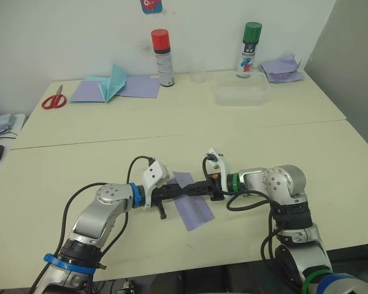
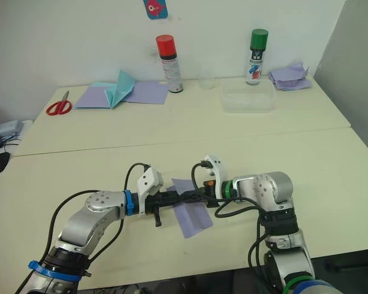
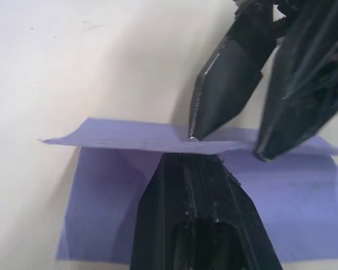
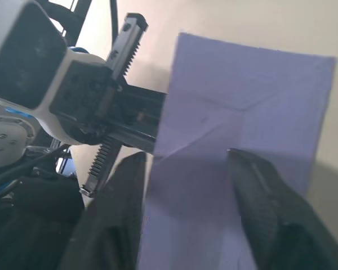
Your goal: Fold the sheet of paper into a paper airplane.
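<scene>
The sheet of paper, pale lavender and creased, lies on the near table between my two arms. My left gripper reaches in from the left and is shut on the sheet, which lifts into a raised flap at its tip. From the right, my right gripper meets it above the sheet, open. In the right wrist view its fingers straddle the creased sheet. In the left wrist view one right fingertip touches the raised flap.
On the far table stand a red-capped spray can, a green-capped can, a clear cup and a clear plastic box. Red scissors, a teal paper shape and a lavender paper heap lie there too.
</scene>
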Action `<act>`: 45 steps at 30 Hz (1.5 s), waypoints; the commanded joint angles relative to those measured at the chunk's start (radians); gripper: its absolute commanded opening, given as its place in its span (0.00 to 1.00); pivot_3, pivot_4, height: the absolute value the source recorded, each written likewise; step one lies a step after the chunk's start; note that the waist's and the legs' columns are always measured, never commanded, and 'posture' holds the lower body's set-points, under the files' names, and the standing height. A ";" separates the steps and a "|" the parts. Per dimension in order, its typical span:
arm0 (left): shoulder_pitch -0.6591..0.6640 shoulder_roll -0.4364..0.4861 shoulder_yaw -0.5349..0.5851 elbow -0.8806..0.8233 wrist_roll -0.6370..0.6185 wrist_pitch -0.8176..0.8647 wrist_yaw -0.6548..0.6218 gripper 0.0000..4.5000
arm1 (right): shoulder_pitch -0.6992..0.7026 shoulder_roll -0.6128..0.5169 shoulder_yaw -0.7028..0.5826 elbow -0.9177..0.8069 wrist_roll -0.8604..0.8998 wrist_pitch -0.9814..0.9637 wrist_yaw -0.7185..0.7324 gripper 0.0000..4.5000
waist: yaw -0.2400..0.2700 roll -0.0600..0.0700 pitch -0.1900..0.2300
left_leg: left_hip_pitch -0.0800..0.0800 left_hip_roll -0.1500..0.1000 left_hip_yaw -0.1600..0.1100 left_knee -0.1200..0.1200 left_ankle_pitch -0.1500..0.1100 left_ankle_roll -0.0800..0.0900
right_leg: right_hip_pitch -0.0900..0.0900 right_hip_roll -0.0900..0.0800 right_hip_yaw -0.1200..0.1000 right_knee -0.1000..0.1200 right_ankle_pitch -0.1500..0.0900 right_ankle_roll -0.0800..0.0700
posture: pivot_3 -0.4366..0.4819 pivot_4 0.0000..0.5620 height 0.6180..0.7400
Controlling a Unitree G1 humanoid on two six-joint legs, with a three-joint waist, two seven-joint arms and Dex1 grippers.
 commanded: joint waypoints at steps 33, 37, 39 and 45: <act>-0.011 -0.008 -0.034 -0.019 0.014 -0.022 -0.026 0.00 | -0.038 -0.052 -0.011 -0.049 0.071 -0.008 -0.030 0.66 | 0.001 0.000 0.000 | 0.000 0.000 0.000 0.001 0.000 0.000 | 0.000 0.000 0.000 0.000 0.000 0.000 | 0.48 0.27 1.00; -0.022 -0.023 -0.035 -0.018 0.005 -0.018 -0.030 0.00 | -0.048 -0.081 -0.014 -0.075 0.080 0.022 -0.027 0.66 | 0.001 0.000 0.000 | 0.000 0.000 0.000 0.001 0.000 0.000 | 0.000 0.000 0.000 0.000 0.000 0.000 | 0.48 0.27 1.00; -0.029 -0.033 -0.032 -0.015 0.000 -0.016 -0.028 0.00 | -0.045 -0.101 -0.005 -0.092 0.087 0.035 -0.021 0.66 | 0.001 0.000 0.000 | 0.000 0.000 0.000 0.001 0.000 0.000 | 0.000 0.000 0.000 0.000 0.000 0.000 | 0.48 0.27 1.00; -0.064 -0.072 -0.033 0.002 -0.010 -0.005 -0.029 0.00 | -0.038 -0.114 -0.012 -0.125 0.122 0.095 -0.016 0.66 | 0.001 0.000 0.000 | 0.000 0.000 0.000 0.001 0.000 0.000 | 0.000 0.000 0.000 0.000 0.000 0.000 | 0.48 0.27 1.00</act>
